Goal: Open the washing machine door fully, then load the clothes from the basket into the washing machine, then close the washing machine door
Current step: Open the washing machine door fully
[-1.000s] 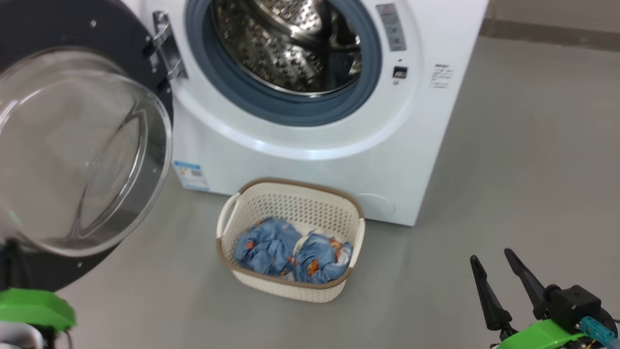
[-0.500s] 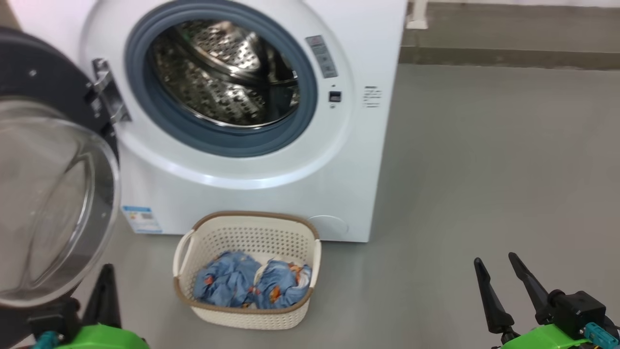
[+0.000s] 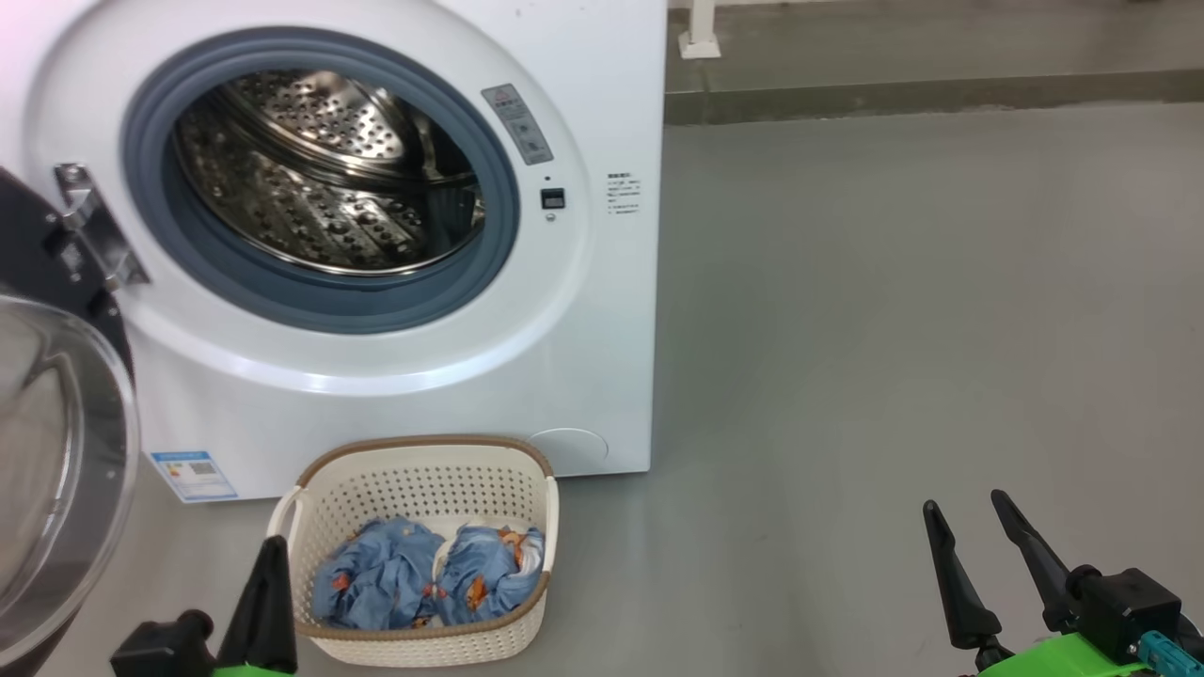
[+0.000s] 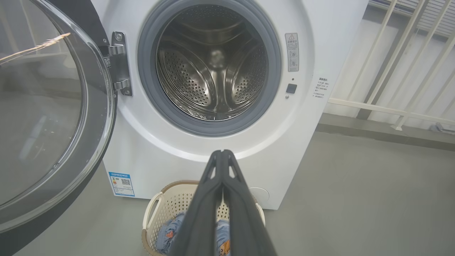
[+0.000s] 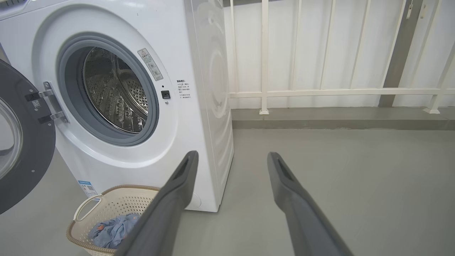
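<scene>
- The washing machine door [image 4: 46,117] stands swung open at the left of the washing machine [image 3: 395,414]. It hangs from a metal hinge [image 3: 94,230], and its clear glass bowl bulges out of the black ring.
- The round mouth of the machine is uncovered. A grey gasket [image 3: 320,308] rings the perforated steel drum [image 3: 310,188].
- The basket [image 3: 423,444] sits on the grey floor [image 3: 894,329], just in front of the machine's lower panel. It is below the mouth and to the right of the blue label [image 3: 193,475].
- The clothes [image 3: 423,578] lie inside the basket as two soft bundles side by side. They are light blue with orange-red marks and a bit of white trim, and sit lower than the brown rim.
- The left gripper [image 4: 222,156] has its two dark fingers pressed together tip to tip, holding nothing. In the head view it sits at the lower left, just beside the basket's near left corner. In its own wrist view the tips point at the machine's front, under the mouth and above the basket.
- The right gripper [image 3: 965,508] has its fingers spread wide and holds nothing. It is at the lower right of the head view over bare floor, well apart from the basket and the machine.
- A white railing [image 5: 320,92] runs along the wall to the right of the machine.
</scene>
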Available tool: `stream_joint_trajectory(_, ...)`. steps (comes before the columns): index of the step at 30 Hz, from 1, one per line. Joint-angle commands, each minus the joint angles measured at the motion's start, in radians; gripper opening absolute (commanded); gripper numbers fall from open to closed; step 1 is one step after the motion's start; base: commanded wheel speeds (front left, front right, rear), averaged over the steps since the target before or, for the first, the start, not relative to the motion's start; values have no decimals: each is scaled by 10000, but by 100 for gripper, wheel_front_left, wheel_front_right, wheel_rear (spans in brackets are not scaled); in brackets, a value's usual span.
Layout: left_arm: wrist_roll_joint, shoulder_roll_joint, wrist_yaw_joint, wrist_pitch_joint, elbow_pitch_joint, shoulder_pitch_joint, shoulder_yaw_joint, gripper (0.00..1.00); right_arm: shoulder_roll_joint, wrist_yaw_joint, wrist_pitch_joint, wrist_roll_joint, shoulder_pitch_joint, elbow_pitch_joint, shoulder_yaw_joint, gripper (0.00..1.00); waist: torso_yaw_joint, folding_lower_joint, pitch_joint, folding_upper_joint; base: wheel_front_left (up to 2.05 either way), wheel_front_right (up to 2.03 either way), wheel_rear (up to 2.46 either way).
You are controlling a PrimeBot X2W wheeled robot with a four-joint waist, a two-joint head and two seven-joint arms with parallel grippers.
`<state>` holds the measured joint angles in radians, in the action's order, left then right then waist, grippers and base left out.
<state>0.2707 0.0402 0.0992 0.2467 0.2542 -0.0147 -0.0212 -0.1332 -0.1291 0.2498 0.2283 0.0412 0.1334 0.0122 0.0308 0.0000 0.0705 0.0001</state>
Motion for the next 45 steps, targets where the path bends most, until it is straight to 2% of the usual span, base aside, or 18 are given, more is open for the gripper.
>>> stream_joint_trajectory(1, 145, 107, -163, 103, -342, -87, -121, 0, -84, -16, 120, -101, -117, -319, -184, 100, -181, 0, -92, -1, 0, 0, 0)
stream_joint_trajectory(2, 145, 107, -163, 103, -342, -87, -121, 0, -84, -16, 120, -101, -117, -319, -184, 100, -181, 0, -92, -1, 0, 0, 0)
stream_joint_trajectory(3, 230, 106, -199, 112, -339, -53, -44, 9, -81, -16, 120, -102, -115, -324, -183, 100, -213, 0, -105, -1, 0, 0, 0)
stream_joint_trajectory(4, 304, 105, -201, 120, -326, -23, 46, 44, -77, -16, 120, -104, -114, -325, -183, 100, -243, 0, -115, -1, 0, 0, 0)
stream_joint_trajectory(5, 351, 104, -234, 127, -317, 0, 121, 85, -70, -16, 120, -106, -115, -326, -177, 100, -267, 0, -124, -1, 0, 0, 0)
stream_joint_trajectory(6, 371, 104, -259, 133, -297, 23, 197, 100, -59, -16, 120, -107, -118, -324, -169, 100, -291, 0, -129, -1, 0, 0, 0)
stream_joint_trajectory(17, 572, 102, -407, 149, -372, 82, 571, 100, 19, -16, 120, -135, -138, -321, -131, 100, -353, 0, -122, -1, 0, 0, 0)
stream_joint_trajectory(45, 369, 101, -276, 150, -293, 84, 502, 100, 102, -16, 120, -153, -136, -215, -159, 100, -230, 0, -10, -1, 0, 0, 0)
